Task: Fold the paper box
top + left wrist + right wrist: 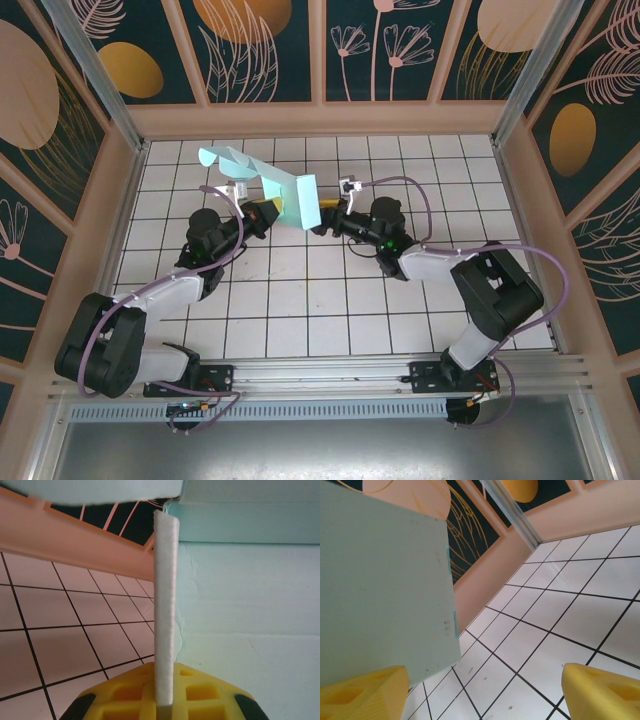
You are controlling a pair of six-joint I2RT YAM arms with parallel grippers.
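The pale turquoise paper box (303,200) is seen partly folded, its long axis running from between the fingertips of both grippers away to the far left. One creased panel, seen edge-on, is pinched by the left gripper (165,702). The right gripper (485,695) is spread wide, with a flat panel just beside one finger (360,695).

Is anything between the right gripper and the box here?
Nothing visible. The right gripper is open, with a panel of the box right beside one finger and bare tiles showing across the rest of the gap. The left gripper pinches a panel edge.
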